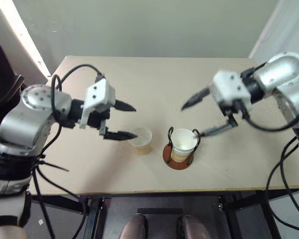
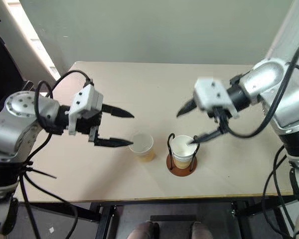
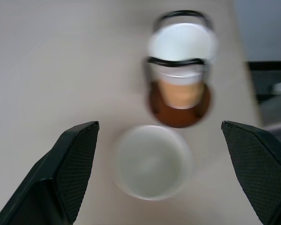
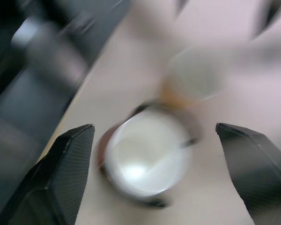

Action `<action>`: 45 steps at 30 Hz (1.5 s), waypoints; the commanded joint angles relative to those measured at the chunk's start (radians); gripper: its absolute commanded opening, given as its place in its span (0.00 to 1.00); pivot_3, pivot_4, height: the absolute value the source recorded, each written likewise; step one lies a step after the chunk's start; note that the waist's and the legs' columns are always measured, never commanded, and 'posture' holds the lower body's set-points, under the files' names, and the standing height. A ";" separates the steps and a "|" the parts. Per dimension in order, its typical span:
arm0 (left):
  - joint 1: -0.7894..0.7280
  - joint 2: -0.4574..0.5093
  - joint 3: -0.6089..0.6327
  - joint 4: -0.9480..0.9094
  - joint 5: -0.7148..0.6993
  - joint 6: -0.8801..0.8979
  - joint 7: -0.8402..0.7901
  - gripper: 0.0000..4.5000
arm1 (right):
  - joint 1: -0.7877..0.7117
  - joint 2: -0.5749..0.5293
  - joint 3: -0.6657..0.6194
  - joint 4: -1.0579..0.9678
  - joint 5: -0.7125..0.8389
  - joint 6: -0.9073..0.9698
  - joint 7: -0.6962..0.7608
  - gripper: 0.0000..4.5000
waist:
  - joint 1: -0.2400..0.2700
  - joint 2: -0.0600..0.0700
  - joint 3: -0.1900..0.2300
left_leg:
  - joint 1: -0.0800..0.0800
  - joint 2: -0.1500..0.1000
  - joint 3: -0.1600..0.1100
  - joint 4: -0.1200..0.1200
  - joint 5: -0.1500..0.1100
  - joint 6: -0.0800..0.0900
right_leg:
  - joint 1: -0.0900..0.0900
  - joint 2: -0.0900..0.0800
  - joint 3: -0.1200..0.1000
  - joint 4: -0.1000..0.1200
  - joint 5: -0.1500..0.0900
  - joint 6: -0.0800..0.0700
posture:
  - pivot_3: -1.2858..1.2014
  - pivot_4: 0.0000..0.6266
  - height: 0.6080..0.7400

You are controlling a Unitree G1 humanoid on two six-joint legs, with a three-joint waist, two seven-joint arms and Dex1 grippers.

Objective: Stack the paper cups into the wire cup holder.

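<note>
On desk (image 1: 154, 74), near front edge, centre: wire cup holder (image 1: 180, 155), round brown base, black loops upright, one paper cup (image 1: 183, 141) seated inside, mouth up. If more cups are nested in it, I cannot tell.

Just beside the holder, on my left: loose cup (image 1: 141, 139), upright on the bare desk, apart from the holder, not touching it. Judged next item to be stacked.

My right tool (image 1: 208, 113): fingers spread wide, holding nothing, finger tips well above the seated cup's rim. Placement reads as a release over the holder, cup left in the loops.

My left tool (image 1: 125, 120): fingers spread wide, empty, pointed toward the loose cup, lower finger (image 1: 120, 135) well above its rim. Spread suits taking the cup across its width.

Open room: the back half of the desk is bare, with ample space to lift and carry. Tight spots: short gap between loose cup and holder; both sit near the front edge, so a nudge forward could tip either off.
</note>
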 commanded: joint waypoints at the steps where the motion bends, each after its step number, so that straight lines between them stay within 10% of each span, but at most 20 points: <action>1: -0.107 -0.046 -0.084 0.129 0.117 -0.074 -0.015 1.00 | 0.063 0.077 -0.151 -0.098 0.085 0.179 -0.225 0.91 | 0.001 -0.001 -0.001 | 0.000 0.000 0.000 0.000 0.000 0.000 | 0.001 0.000 -0.001 0.000 0.000 0.000 | 0.52 0.24 1.00; 14: -0.221 -0.191 -0.271 0.421 0.348 -0.308 -0.157 1.00 | 0.261 0.147 -0.258 -0.347 0.158 0.399 -0.481 0.91 | 0.002 -0.001 -0.001 | -0.004 0.000 -0.001 0.000 0.000 0.000 | -0.002 0.000 0.000 -0.004 0.007 0.013 | 0.52 0.24 1.00; 28: -0.230 -0.243 -0.287 0.518 0.436 -0.412 -0.228 0.01 | 0.306 0.134 -0.293 -0.397 0.191 0.447 -0.552 0.92 | 0.004 -0.001 -0.001 | -0.004 0.000 -0.001 0.001 0.001 0.001 | -0.001 0.000 0.000 -0.004 0.010 0.018 | 0.52 0.24 1.00; 37: -0.299 -0.255 -0.201 0.537 0.334 -0.400 -0.296 0.01 | 0.399 -0.033 -0.416 -0.414 0.266 0.465 -0.434 0.92 | 0.017 -0.001 -0.001 | -0.007 -0.001 -0.001 0.002 0.001 0.002 | -0.002 0.000 0.000 -0.004 0.011 0.020 | 0.52 0.24 1.00; 45: -0.546 -0.223 -0.224 0.499 -0.056 -0.354 -0.310 0.01 | 0.621 -0.235 -0.728 -0.342 0.336 0.430 -0.274 0.92 | 0.024 -0.001 -0.001 | -0.019 -0.002 0.001 0.015 0.002 -0.002 | -0.007 0.000 0.003 -0.005 0.011 0.027 | 0.52 0.24 1.00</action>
